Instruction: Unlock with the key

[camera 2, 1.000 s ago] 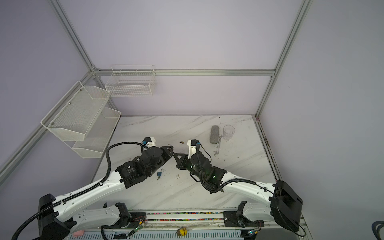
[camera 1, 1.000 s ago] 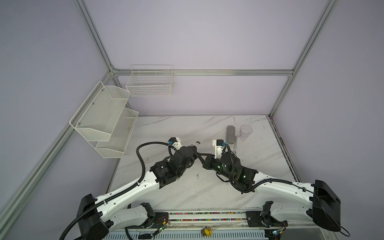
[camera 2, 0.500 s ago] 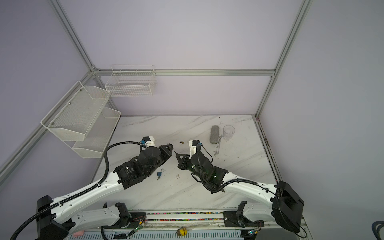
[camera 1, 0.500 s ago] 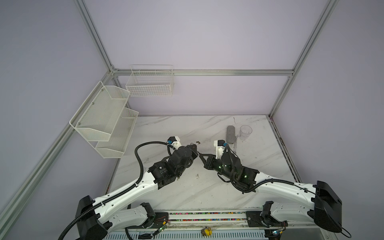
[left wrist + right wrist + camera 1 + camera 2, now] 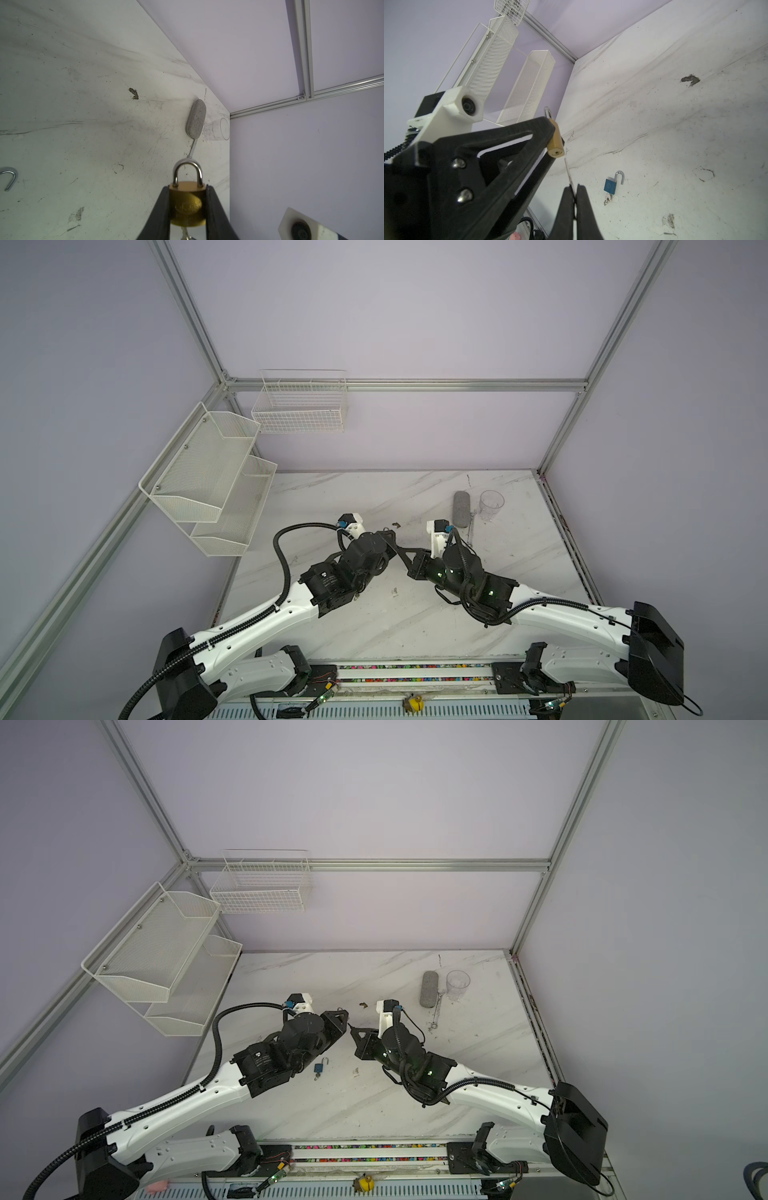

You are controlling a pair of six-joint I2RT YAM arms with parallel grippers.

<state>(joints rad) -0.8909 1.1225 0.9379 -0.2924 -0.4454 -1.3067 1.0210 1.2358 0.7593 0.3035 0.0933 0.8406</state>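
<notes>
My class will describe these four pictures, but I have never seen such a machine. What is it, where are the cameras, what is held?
Two robot arms stand at a marble table. Two pictures look down from above; two come from cameras on the arms' wrists. The left gripper is shut on a brass padlock. The right gripper pinches a key, its tip just short of the lock's base. On the table are a blue padlock, open, a grey case, a clear cup and a wrench.
</notes>
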